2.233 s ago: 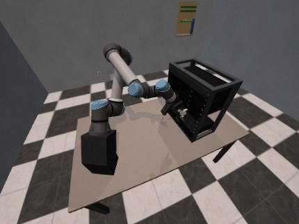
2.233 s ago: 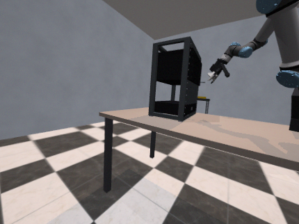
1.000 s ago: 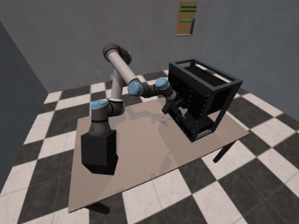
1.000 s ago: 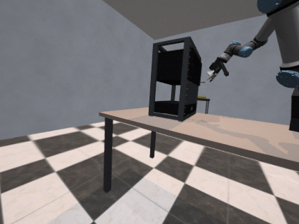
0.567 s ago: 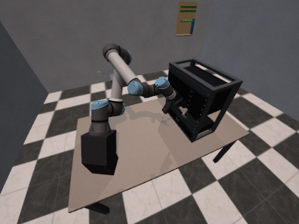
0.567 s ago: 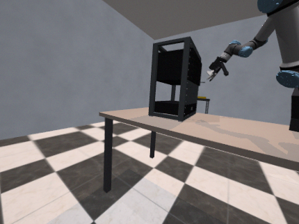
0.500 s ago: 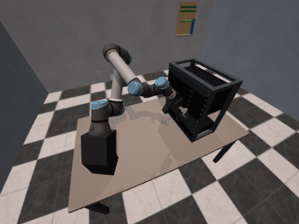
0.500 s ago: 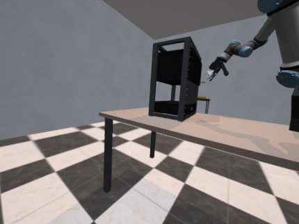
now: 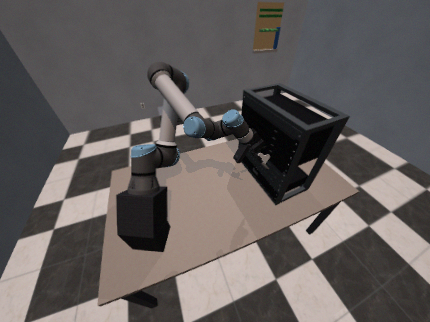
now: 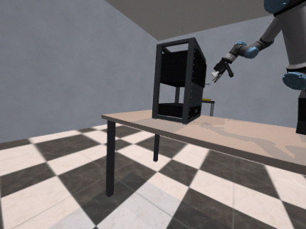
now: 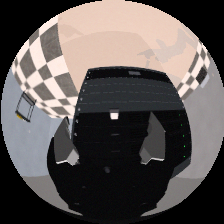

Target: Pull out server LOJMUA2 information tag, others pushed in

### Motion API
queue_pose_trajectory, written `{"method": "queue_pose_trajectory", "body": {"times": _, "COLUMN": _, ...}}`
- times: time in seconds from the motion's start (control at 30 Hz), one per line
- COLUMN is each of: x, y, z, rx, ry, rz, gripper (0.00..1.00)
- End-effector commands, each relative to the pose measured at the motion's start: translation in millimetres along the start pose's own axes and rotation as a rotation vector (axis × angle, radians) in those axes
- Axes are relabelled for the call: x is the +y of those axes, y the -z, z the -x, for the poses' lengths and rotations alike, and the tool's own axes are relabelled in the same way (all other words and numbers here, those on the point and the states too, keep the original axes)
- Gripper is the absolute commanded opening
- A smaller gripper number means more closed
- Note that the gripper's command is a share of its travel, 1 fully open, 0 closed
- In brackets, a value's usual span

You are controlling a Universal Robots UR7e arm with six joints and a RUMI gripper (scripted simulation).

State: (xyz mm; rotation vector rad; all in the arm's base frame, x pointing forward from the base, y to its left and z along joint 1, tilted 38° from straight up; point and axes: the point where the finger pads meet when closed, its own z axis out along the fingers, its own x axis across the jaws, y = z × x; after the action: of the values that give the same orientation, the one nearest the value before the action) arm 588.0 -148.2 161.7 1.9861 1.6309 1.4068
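A black open-frame server rack point(image 9: 292, 138) stands on the right part of the tan table; it also shows in the exterior view point(image 10: 179, 80) and fills the wrist view point(image 11: 127, 130). Its front face holds several dark servers. My gripper point(image 9: 261, 156) point(image 10: 217, 75) is open and empty, a short way in front of the rack's front face, about mid height. In the wrist view my two fingers frame the rack front, and a small pale information tag point(image 11: 114, 115) shows on one server between them. The tag text is too small to read.
The arm's black base block point(image 9: 142, 218) sits at the table's left. The rack stands near the table's right edge. A poster point(image 9: 268, 26) hangs on the back wall. A small yellow-topped stand point(image 10: 207, 103) shows behind the rack.
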Motion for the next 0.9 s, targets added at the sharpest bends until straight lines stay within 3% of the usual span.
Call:
{"method": "queue_pose_trajectory", "body": {"times": 0.0, "x": 1.3, "y": 0.7, "z": 0.0, "rx": -0.002, "ry": 0.004, "rz": 0.003, "gripper": 1.0}}
{"method": "queue_pose_trajectory", "body": {"times": 0.87, "x": 5.7, "y": 2.4, "z": -0.8, "rx": -0.007, "ry": 0.02, "rz": 0.011, "gripper": 1.0}}
